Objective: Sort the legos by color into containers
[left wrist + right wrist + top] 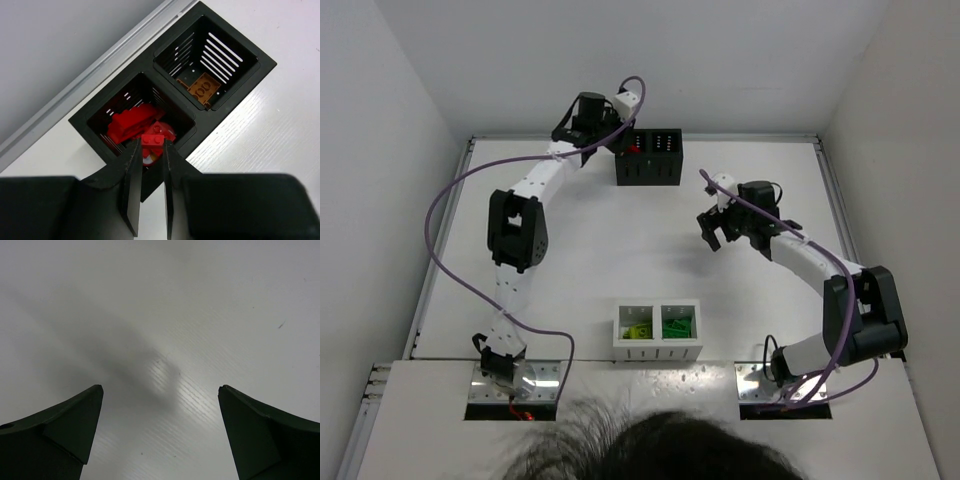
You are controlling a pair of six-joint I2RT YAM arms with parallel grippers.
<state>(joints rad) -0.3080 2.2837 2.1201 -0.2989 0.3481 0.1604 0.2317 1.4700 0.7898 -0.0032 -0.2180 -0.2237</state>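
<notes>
Your left gripper pinches a red brick; centre it over the red-filled compartment of the black box at twelve o'clock before releasing; right gripper gapes empty.

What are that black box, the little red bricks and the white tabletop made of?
The black box looks like moulded matte plastic, judging by its thin, evenly slotted walls. The red bricks look like glossy hard plastic, with crisp studs and edges that catch the light. The tabletop is a white sheet with fine parallel ridges, perhaps corrugated plastic board, though that is hard to confirm.
</notes>
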